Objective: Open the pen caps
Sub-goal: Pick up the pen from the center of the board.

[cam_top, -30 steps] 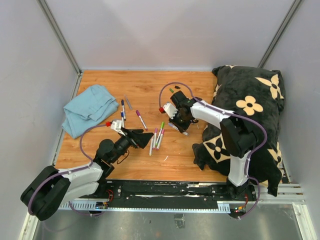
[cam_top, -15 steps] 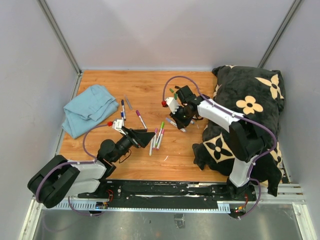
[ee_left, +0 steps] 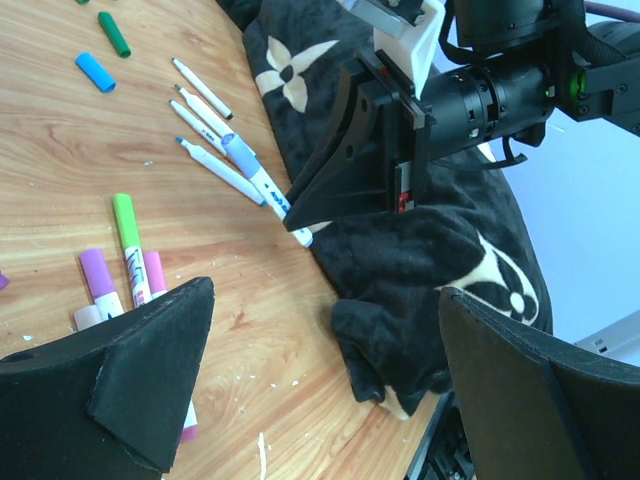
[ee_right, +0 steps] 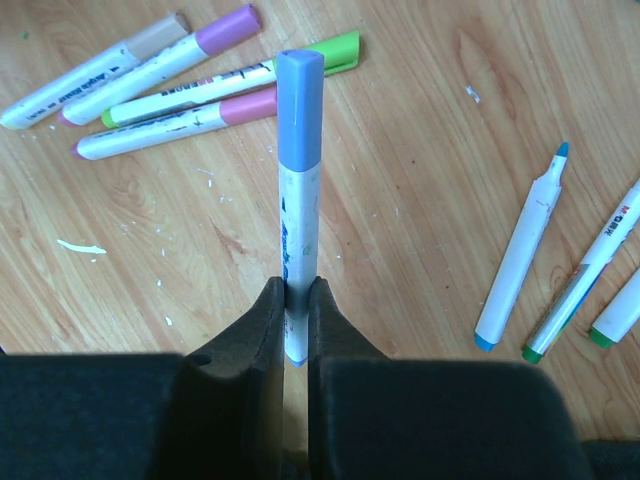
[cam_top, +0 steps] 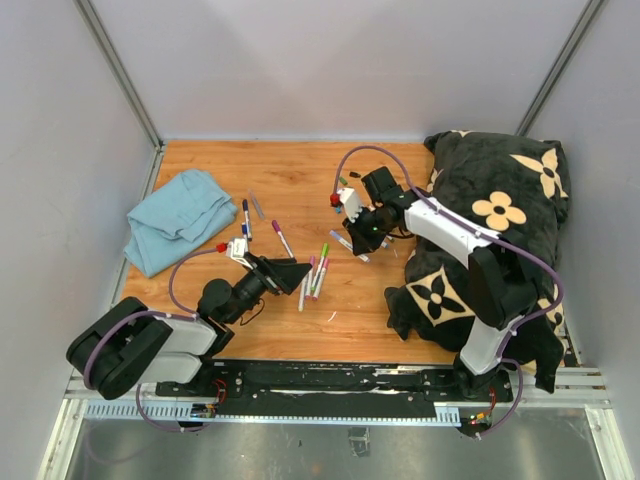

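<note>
Blue is the colour that matters here: the blue cap [ee_right: 299, 100] sits unpulled on the far end of a white marker [ee_right: 297, 230]. The right fingers [ee_right: 270, 315] are clenched on that marker's barrel close to its tail, holding it clear of the bench [cam_top: 290, 175]. Over the last second the right arm has carried it off the wood and a little toward the rear, near the black flowered cushion [cam_top: 490, 215]. The pick-up therefore looks finished and the marker is now presented for a pull. The left fingers [ee_left: 150, 350] are spread wide with nothing between them. They have stayed about where they were, well above the bench just beside the cluster of capped markers [cam_top: 316, 272]. From the left wrist the blue cap shows ahead of them, touching neither finger. Judging by this, the next step is for the left arm to come in and close on the cap while the right holds the barrel firm. With the grip so near the tail, the long free end could swing or slip under the pull. Progress looks partial: a loose green cap [ee_left: 113, 33] and a loose blue cap [ee_left: 95, 72] lie on the bench near uncapped markers [ee_right: 525, 255], while the green, purple and pink caps in the cluster remain on.
</note>
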Action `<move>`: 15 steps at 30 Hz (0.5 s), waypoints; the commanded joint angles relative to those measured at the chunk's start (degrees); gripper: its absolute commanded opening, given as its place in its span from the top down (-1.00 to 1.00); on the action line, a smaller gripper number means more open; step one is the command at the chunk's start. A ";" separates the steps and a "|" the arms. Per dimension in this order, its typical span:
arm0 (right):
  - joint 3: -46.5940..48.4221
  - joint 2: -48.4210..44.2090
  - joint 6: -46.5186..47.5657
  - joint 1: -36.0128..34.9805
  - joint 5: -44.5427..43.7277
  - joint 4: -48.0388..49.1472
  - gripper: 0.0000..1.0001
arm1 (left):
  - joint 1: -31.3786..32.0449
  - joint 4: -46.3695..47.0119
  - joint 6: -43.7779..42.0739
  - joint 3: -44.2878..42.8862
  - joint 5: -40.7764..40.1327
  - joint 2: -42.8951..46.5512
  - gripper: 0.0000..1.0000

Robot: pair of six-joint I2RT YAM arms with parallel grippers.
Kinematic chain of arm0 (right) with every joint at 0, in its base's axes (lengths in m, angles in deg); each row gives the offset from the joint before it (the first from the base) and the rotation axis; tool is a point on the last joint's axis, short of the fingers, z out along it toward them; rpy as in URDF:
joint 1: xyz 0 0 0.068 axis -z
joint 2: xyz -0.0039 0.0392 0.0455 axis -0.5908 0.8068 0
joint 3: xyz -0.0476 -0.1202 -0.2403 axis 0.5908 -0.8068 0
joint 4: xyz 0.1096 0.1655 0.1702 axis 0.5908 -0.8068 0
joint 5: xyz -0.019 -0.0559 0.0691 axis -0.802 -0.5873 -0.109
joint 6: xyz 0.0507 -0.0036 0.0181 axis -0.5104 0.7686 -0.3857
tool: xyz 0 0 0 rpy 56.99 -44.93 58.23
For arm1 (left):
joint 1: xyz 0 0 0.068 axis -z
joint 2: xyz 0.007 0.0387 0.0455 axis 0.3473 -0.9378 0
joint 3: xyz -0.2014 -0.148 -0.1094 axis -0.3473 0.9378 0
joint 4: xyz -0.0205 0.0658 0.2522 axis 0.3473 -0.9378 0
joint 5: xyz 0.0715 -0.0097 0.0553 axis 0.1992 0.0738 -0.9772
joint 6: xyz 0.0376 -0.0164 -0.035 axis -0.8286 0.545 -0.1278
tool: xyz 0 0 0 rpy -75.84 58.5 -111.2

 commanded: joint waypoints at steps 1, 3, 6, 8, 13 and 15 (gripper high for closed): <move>-2.06 -2.96 -1.38 1.17 4.03 2.10 0.99 | 0.43 4.56 0.51 0.62 -0.48 -1.40 -0.95; -2.57 -3.62 -1.55 1.28 4.75 2.87 0.99 | 0.40 5.05 0.66 0.49 -0.48 -2.09 -0.95; -2.90 -4.24 -1.89 1.34 5.89 3.29 0.99 | 0.40 5.46 0.90 0.12 -0.45 -2.98 -0.95; -3.12 -4.47 -2.24 1.42 6.70 3.69 0.99 | 0.40 6.19 1.23 -0.12 -0.35 -3.82 -0.95; -4.06 -5.83 -3.23 1.52 8.28 5.28 0.99 | 0.42 8.98 2.20 -0.44 0.09 -6.03 -0.94; -4.24 -6.22 -3.43 1.52 8.78 5.48 0.99 | 0.49 9.84 2.40 -0.44 0.16 -6.67 -0.94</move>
